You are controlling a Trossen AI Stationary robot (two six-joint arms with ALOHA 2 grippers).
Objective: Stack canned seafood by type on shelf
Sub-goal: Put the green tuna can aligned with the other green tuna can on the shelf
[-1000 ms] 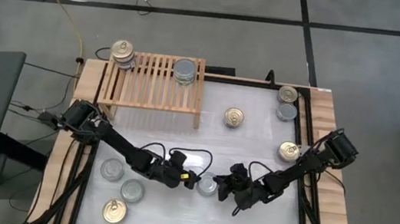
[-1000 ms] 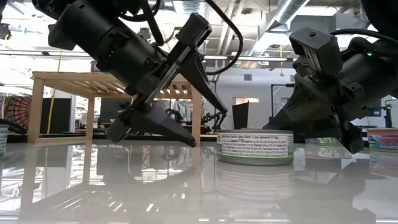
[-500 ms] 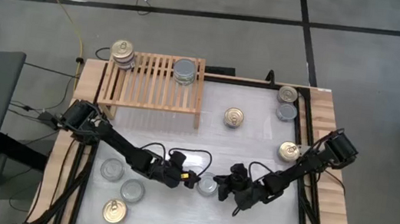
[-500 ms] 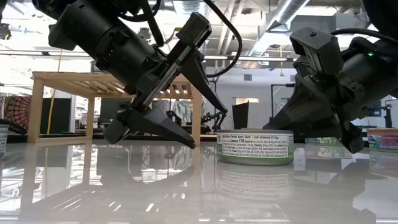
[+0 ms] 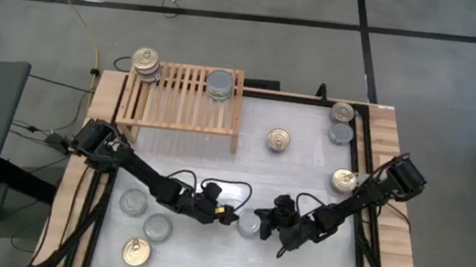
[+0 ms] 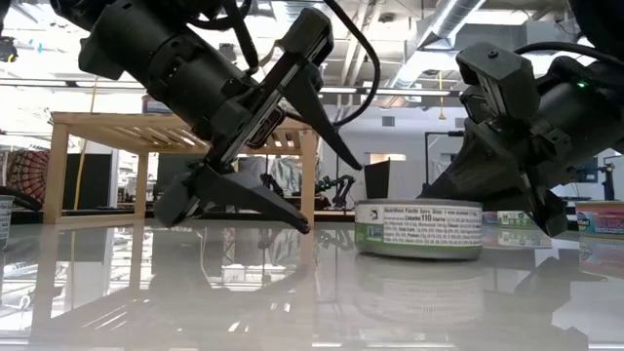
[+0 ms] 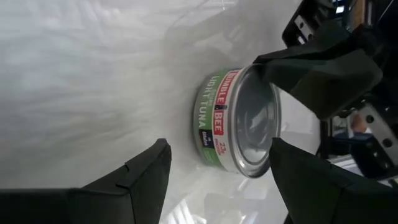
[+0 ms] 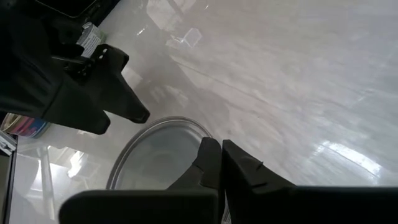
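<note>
A silver-topped tuna can (image 5: 247, 224) with a green, white and red label (image 7: 217, 118) stands flat on the white table, between my two grippers. My left gripper (image 5: 229, 215) is open. Its fingers (image 7: 140, 171) stand short of the can on its left and do not touch it. My right gripper (image 8: 217, 152) is shut at the can's right rim. The wooden shelf (image 5: 183, 99) at the far left carries a stack of cans (image 5: 146, 64) and a grey-topped can (image 5: 219, 83). My right gripper lays its shut fingertips (image 8: 210, 149) against the can's top rim (image 8: 186, 122), on the side toward the table's right. The fingers slant down from the right. The can stands flat on the table.
Loose cans lie about the table. Two grey ones (image 5: 133, 202) (image 5: 157, 227) and a gold one (image 5: 137, 251) are at the near left. Gold ones (image 5: 279, 140) (image 5: 343, 180) (image 5: 342, 113) and a grey one (image 5: 341, 133) are at the right.
The can has slid a little toward the table's near right, still flat on the table. My left gripper has rolled about its own axis without leaving its place, and its upper finger now stands higher in the low view.
</note>
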